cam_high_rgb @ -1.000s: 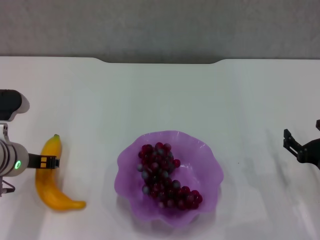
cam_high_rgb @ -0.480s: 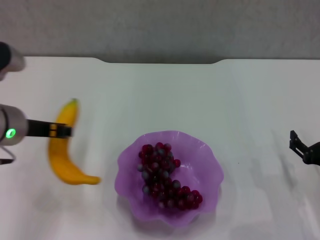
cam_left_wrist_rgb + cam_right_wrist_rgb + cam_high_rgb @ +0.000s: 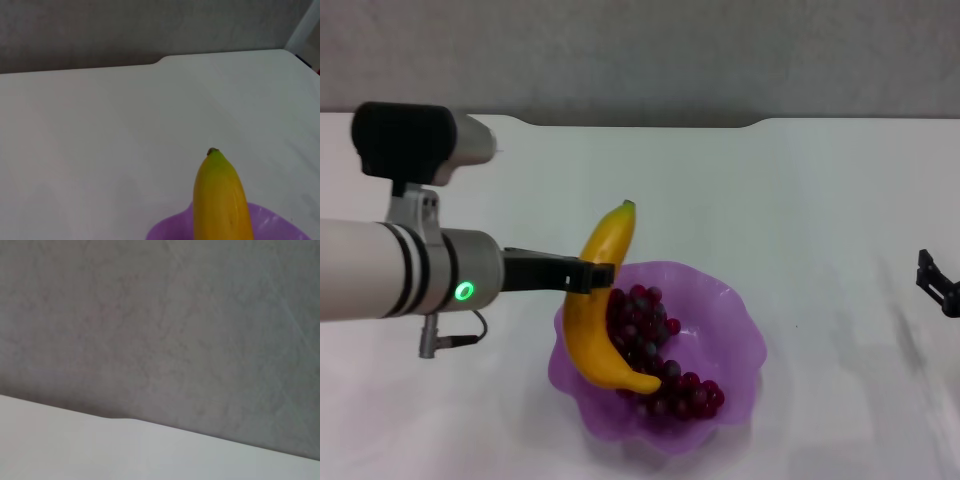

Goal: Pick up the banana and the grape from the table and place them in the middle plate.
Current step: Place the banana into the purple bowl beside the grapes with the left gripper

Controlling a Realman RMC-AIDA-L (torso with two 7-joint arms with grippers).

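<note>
Left end effector (image 3: 588,276) clamped on the banana (image 3: 598,300) at mid-length, holding it over the left part of the middle plate (image 3: 735,330), greenish tip pointing far, lower end hanging over the grape (image 3: 655,355) heaped inside that plate. Plate resting near the middle of the white bench (image 3: 800,200). Right end effector (image 3: 938,285) off at the right edge above the bench, fingers wide open.

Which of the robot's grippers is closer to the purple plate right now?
The left gripper, holding the banana over the purple plate's left rim. The right gripper sits far off at the table's right edge.
</note>
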